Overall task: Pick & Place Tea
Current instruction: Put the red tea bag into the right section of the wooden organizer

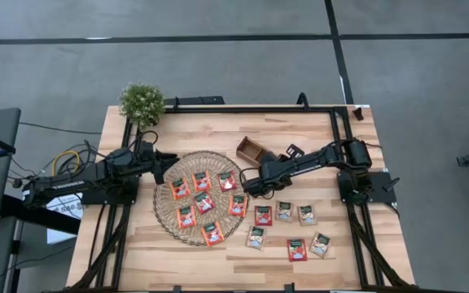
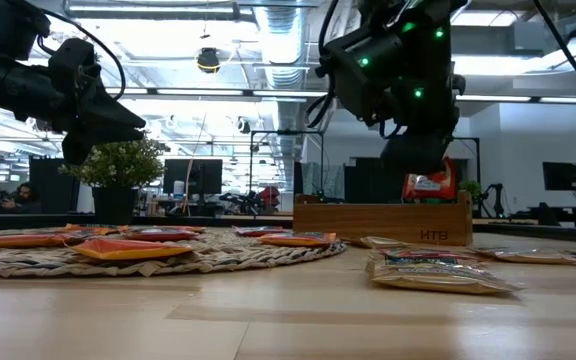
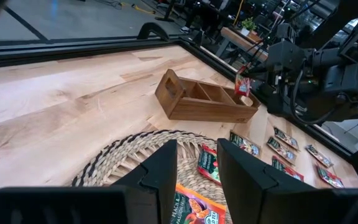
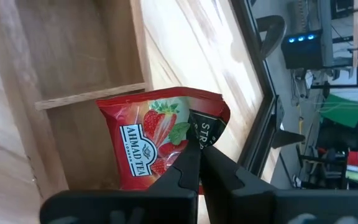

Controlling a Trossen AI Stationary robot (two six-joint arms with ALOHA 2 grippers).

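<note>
My right gripper [image 4: 199, 163] pinches a red strawberry tea sachet [image 4: 160, 134] by its edge, fingers pressed together on the foil, and holds it upright above the brown wooden compartment tray [image 4: 73, 74], over one of its open sections. From table height the same sachet [image 2: 430, 186] hangs from the gripper [image 2: 420, 172] just above the tray's long wall [image 2: 383, 222]; whether it touches the wood I cannot tell. Seen from above, my right arm reaches in from the table's right side to the tray [image 1: 251, 148], which sits tilted near the table's middle, just beside the round wicker mat [image 1: 168, 213]. My left gripper [image 3: 196, 163] hovers over the mat's edge [image 3: 114, 165] with its fingers spread a little and nothing between them; in the overhead view it [image 1: 163, 166] waits at the mat's upper left, near a small potted plant [image 1: 142, 102]. More tea lies around: seven red-orange sachets [image 1: 203, 181] spread flat on the mat, and six others, red and green-and-pale, [image 1: 284, 212] lying in loose rows on the bare wooden table [image 1: 218, 260] to the mat's right, below my right arm. The low view shows those table sachets [image 2: 438, 268] flat in front of the tray, well apart from the one I hold.
</note>
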